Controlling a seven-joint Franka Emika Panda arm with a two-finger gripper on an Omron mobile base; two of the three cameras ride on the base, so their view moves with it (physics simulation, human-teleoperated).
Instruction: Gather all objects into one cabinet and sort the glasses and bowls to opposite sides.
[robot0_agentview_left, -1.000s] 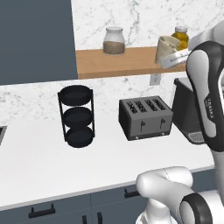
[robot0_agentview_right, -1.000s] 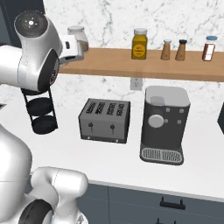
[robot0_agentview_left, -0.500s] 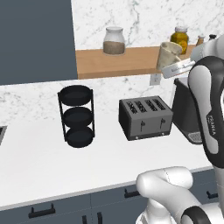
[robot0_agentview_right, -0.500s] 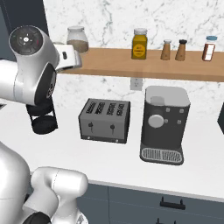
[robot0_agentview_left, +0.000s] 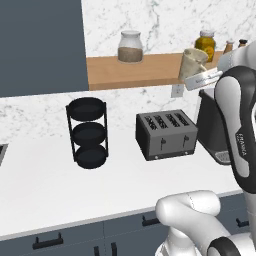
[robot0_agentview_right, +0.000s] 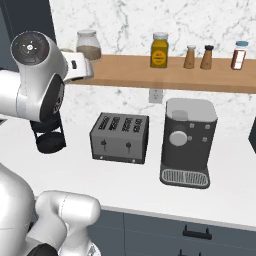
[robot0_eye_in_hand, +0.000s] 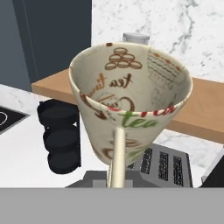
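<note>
Clamping cream mug (robot0_agentview_left: 193, 63), end effector (robot0_agentview_left: 202, 80) aloft, just off wooden shelf (robot0_agentview_left: 140, 70) edge

Counter (robot0_agentview_left: 45, 185): rack (robot0_agentview_left: 87, 132), toaster (robot0_agentview_left: 166, 133), coffee machine (robot0_agentview_right: 188, 142) set on it. Shelf (robot0_agentview_right: 170, 75): jars, shakers lined up.

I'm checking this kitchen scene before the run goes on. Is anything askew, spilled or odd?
Nothing is spilled or damaged. One thing stands off the surfaces: the cream mug is held in the air before the wooden shelf, above the toaster.
</note>
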